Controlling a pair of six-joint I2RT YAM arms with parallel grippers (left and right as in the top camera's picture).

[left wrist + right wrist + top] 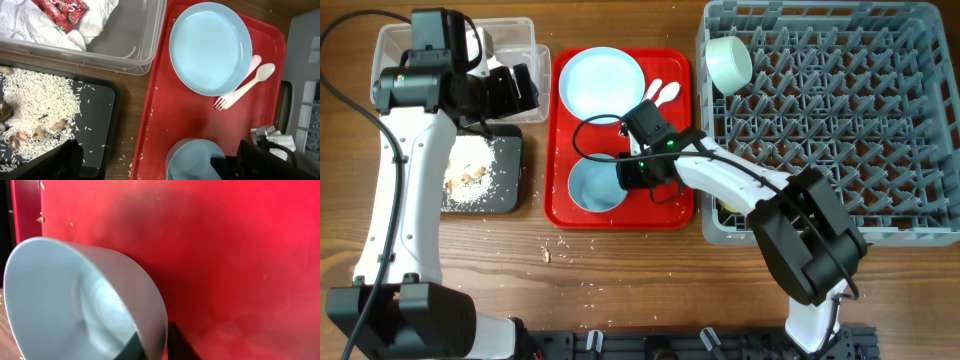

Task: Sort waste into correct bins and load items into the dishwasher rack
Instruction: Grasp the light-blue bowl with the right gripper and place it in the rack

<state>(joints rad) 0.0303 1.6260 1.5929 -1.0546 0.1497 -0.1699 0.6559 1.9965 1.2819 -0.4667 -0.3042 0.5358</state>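
Right gripper (156, 347) snug on bowl (75, 300) rim

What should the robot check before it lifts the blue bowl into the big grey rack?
1. Right fingers on either side of the bowl rim: ok.
2. Squeeze tight enough to lift: cannot tell.
3. Bowl empty inside: ok.
4. Free pegs in the dishwasher rack: ok.
5. Left fingers away from the red tray: ok.
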